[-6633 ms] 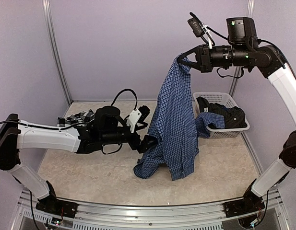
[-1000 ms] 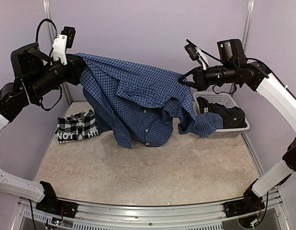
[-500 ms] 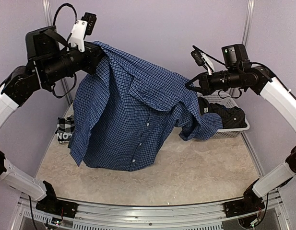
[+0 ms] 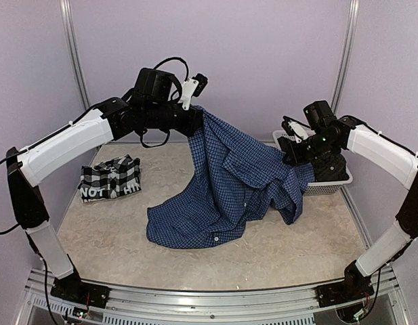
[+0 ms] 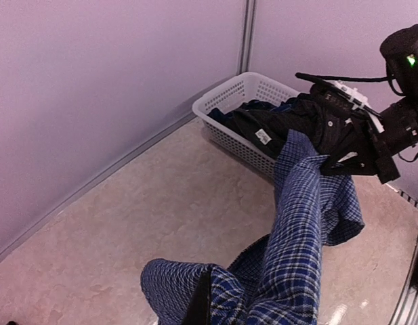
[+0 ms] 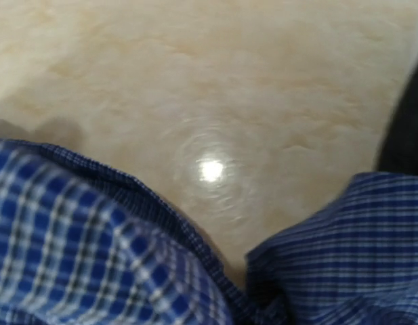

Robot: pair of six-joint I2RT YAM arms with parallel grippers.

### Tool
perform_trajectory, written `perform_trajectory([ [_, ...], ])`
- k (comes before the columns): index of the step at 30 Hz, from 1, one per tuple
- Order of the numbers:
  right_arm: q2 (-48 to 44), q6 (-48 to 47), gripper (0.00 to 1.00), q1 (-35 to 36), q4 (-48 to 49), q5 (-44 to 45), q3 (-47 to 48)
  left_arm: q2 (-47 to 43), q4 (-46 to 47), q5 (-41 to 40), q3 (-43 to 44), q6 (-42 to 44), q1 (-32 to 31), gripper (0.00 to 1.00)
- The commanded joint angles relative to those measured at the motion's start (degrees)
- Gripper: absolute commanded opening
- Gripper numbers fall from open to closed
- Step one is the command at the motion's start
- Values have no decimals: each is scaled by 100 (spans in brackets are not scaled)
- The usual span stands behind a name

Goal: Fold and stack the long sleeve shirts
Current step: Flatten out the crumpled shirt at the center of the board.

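A: "Now that both arms have dropped, the top view shows the blue shirt (image 4: pixel 222 183) sagging left of the basket (image 4: pixel 334 181), hem on the counter (image 4: pixel 297 237)."

B: "Left wrist: left jaws clenched on its cloth, right jaws pinching it beside the basket. Right wrist: just check and counter. I'd say it's ready to lay flat."

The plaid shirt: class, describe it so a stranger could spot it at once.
Look to the left side of the beige table. The plaid shirt lies there folded, alone; unlike the held-up blue shirt, it is black-and-white with white block letters.
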Motion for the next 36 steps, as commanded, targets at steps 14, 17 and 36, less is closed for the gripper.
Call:
perform_trajectory([
  [14,-1750,-402,93,407,1799,-1626,-1182,1750,-375,1588,1613,-983,-409,0],
  [17,-1830,-538,94,641,2213,-1658,-1273,1774,-371,1825,1618,-1101,-414,0],
  [36,-601,-1565,71,1291,2575,-2060,-579,908,358,2705,436,-1668,-572,0],
])
